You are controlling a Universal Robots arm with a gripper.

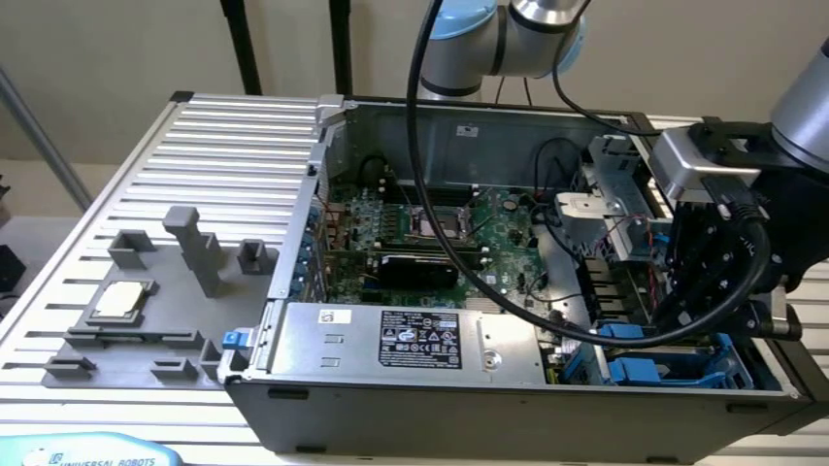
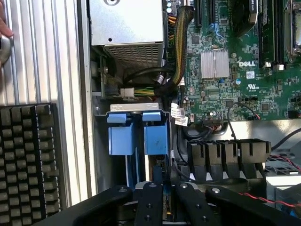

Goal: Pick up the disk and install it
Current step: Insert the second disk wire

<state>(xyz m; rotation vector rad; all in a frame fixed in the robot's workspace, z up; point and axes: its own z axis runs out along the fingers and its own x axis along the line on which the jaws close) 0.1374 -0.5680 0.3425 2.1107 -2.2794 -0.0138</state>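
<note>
Hovering over open computer case (image 1: 518,408), gripper (image 2: 164,188) clenched edge-on around disk (image 2: 157,181), aligned above blue drive bay (image 2: 136,136) for slotting in.

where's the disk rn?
In the exterior view's lower right, the disk is held in the gripper over the blue drive bay of the computer case, beside the power supply.

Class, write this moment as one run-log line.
gripper: closed on the disk | disk: edge-on over blue drive bay | computer case: open
</note>
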